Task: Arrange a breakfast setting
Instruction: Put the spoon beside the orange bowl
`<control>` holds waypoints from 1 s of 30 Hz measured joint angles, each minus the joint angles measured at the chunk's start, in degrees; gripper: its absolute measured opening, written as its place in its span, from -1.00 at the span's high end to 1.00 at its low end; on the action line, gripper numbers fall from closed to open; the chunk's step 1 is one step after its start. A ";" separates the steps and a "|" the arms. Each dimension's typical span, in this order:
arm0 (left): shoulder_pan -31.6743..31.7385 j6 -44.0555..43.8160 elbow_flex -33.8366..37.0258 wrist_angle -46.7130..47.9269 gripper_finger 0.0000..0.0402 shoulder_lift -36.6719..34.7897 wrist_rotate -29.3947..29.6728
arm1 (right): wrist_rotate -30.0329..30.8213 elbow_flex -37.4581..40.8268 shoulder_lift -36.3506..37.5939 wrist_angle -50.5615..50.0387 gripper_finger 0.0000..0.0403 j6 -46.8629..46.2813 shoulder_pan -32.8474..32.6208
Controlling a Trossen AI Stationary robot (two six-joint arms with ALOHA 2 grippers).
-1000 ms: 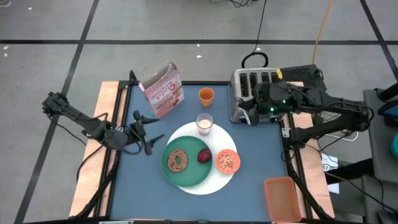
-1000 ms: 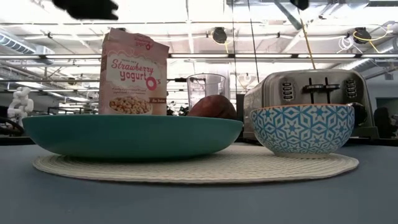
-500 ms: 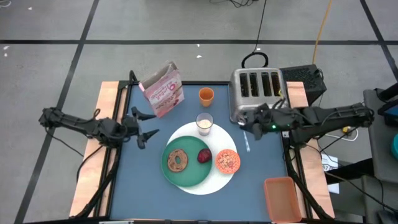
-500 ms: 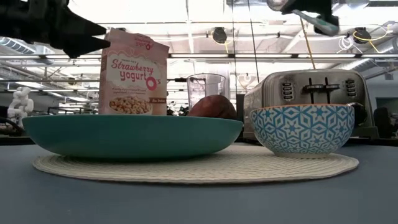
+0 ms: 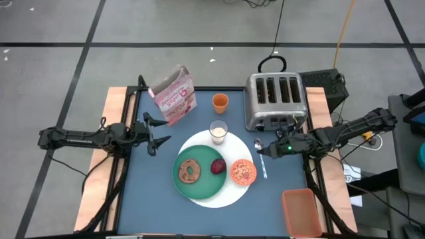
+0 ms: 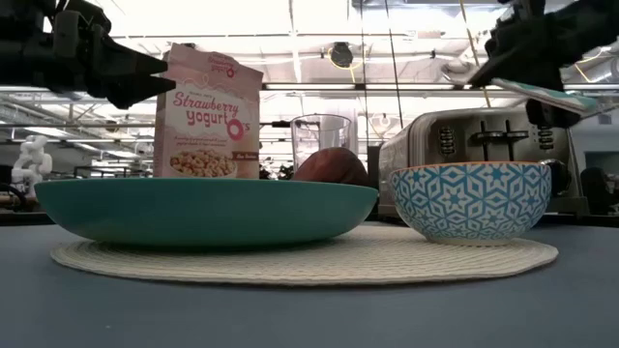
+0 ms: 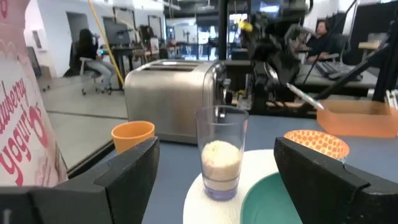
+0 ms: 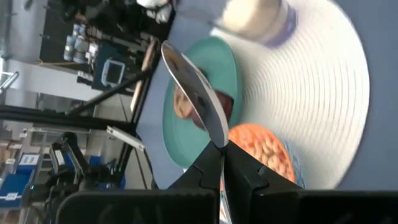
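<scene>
Spoon [image 5: 259, 157] pinched in my right gripper [image 5: 267, 151], above the table just beside the orange bowl [image 5: 243, 172]; I judge it's the last piece. Plate [image 5: 199, 189], bagel [image 5: 190, 171], fruit [image 5: 218, 166] and glass [image 5: 218, 131] sit on the mat [image 5: 229, 194]; left gripper [image 5: 154, 135] waits spread near the cereal box [image 5: 174, 96]

Two slim black jointed arms, the right arm [image 5: 345, 129] showing a small green light.

In the low view the green plate [image 6: 205, 211] hides the bagel from you, and the picture's edge cuts the pink cereal box [image 7: 22, 106] in your left wrist view.
</scene>
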State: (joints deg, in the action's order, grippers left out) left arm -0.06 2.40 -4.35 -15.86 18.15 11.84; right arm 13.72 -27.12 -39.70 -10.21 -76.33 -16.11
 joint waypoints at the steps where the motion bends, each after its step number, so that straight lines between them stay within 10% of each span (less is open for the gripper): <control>1: 0.67 -0.12 0.73 -1.43 -0.60 0.00 -0.74 | -0.04 0.60 0.00 0.15 1.00 -0.81 -0.67; 30: 11.07 0.24 3.79 2.36 -0.60 -5.73 -13.45 | 4.46 16.07 -0.15 7.33 1.00 -16.80 -7.68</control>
State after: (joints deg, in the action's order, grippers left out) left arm 11.00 2.63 -0.56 -13.50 12.43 -1.61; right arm 18.17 -11.05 -39.86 -2.87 -93.12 -23.79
